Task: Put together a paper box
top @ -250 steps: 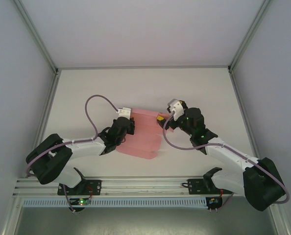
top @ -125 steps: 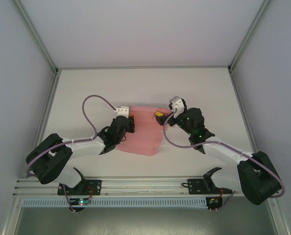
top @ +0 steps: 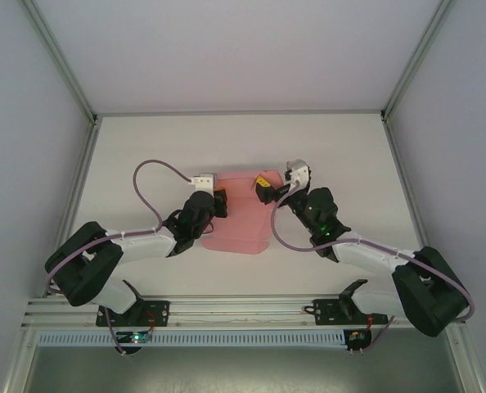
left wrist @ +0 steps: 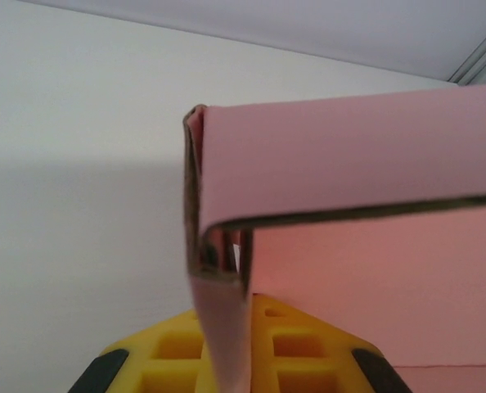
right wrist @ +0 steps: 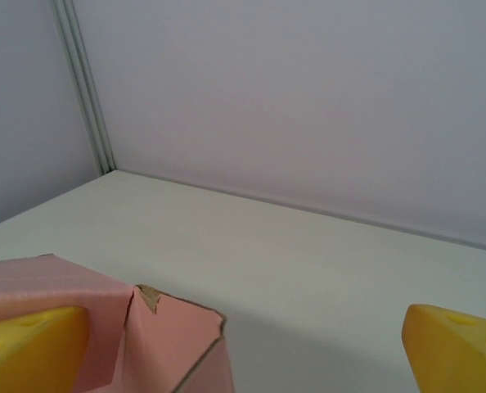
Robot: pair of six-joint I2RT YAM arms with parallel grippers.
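TOP EXTERNAL
- Setting: white table (top: 145, 147) inside a pale-walled enclosure, with both arm bases at the near edge.
- Task thing: the paper box (top: 239, 221), pink card, sits mid-table between the two wrists and is only partly folded. Its near panels lie flat and its far edge is lifted.
- Left gripper (top: 219, 201): at the left edge of the card, with the arm reaching in from the near left. The jaw gap is too small to read from up here.
- Right gripper (top: 267, 186): at the far right corner of the card, with a yellow fingertip showing against the pink.

LEFT WRIST
- Paper box (left wrist: 349, 155): very close. A broad panel stands above the table (left wrist: 79, 123), its brown cut edge curving across the frame. At the left corner the layers fold together and a narrow flap runs down.
- Left gripper (left wrist: 227, 352): pinched tight on that narrow flap. The yellow gridded pad (left wrist: 292, 352) lies directly behind the pink strip.

RIGHT WRIST
- Right gripper (right wrist: 243, 360): jaws spread wide and clamped on nothing, with one yellow fingertip (right wrist: 30, 337) low left and the other low right.
- Paper box (right wrist: 173, 344): low left. A folded corner with a small notch of brown edge stands up between the fingers, nearer the left-hand fingertip, which overlaps the pink panel. Whether it presses on the panel I cannot tell.
- Table (right wrist: 292, 246): bare white beyond, meeting the grey wall (right wrist: 308, 98).
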